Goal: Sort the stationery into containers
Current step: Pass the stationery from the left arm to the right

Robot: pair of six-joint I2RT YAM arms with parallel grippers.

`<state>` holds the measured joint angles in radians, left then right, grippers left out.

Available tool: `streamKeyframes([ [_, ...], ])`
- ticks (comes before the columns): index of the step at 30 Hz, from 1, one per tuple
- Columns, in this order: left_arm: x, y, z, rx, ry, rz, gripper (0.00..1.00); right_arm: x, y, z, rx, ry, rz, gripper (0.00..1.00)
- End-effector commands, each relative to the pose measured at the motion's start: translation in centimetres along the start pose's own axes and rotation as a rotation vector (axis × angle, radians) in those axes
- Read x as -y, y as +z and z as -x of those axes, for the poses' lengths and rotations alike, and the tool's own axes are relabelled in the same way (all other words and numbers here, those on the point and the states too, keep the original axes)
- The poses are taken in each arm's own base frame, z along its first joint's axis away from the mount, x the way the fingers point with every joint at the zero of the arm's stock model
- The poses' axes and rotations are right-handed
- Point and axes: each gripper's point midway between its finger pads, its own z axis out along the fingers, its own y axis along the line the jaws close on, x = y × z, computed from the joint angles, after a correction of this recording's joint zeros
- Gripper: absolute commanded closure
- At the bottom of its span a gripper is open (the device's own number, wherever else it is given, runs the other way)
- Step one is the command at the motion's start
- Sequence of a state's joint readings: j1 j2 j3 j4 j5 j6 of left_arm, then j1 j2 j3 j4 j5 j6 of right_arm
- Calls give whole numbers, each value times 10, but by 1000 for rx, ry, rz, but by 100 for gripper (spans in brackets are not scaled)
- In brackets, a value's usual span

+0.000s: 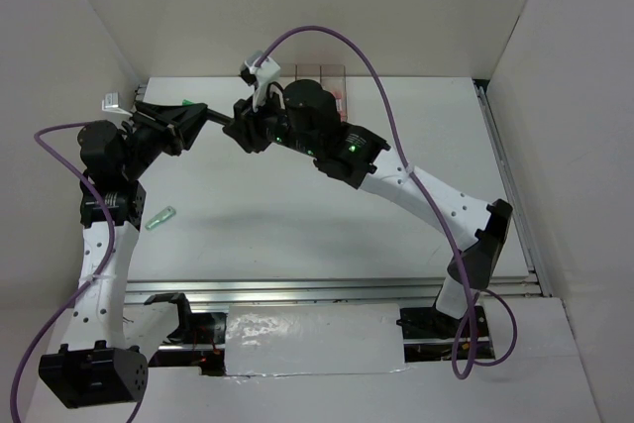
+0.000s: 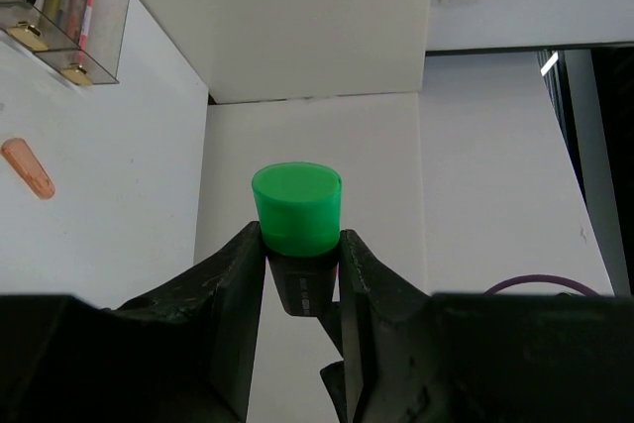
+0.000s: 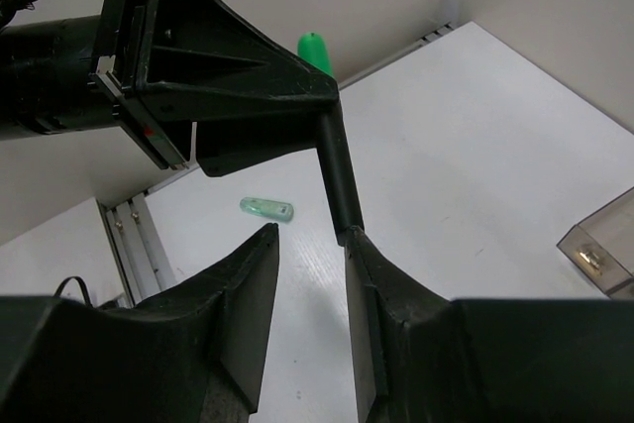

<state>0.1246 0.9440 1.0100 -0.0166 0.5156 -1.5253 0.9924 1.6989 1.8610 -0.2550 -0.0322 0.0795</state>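
Note:
My left gripper (image 2: 300, 237) is shut on a black marker with a green cap (image 2: 295, 207) and holds it above the table. In the top view this gripper (image 1: 201, 113) is at the back left, and the marker (image 1: 220, 122) reaches right toward my right gripper (image 1: 243, 132). My right gripper (image 3: 311, 240) is open. The marker's black end (image 3: 337, 180) meets its right fingertip (image 3: 359, 245). The containers (image 2: 69, 12) hold several pens and stand at the back (image 1: 322, 74). A pale green pen (image 1: 160, 217) lies on the table, and also shows in the right wrist view (image 3: 266, 209).
An orange-salmon pen (image 2: 27, 167) lies on the table short of the containers. White walls enclose the table on the left, back and right. A metal rail (image 1: 337, 290) runs along the near edge. A purple cable (image 1: 347, 47) arcs over the right arm.

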Motion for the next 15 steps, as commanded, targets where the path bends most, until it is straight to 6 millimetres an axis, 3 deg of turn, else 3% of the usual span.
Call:
streamKeyframes([
  [1,35,-13,-20,-82,34,-98,100,-8,8,19,67,-16,20,59],
  [2,36,-14,-21,-83,36,-102,100,-8,9,19,69,-16,15,56],
  [3,35,-14,-20,-80,35,-100,100,-7,9,20,73,-15,7,45],
  [5,34,-13,-21,-85,35,-97,100,-7,9,21,76,-13,1,39],
  [11,32,-13,-21,-84,34,-94,100,-10,0,25,84,-27,4,39],
  [15,35,-13,-21,-80,37,-100,100,-8,-2,24,84,-41,2,56],
])
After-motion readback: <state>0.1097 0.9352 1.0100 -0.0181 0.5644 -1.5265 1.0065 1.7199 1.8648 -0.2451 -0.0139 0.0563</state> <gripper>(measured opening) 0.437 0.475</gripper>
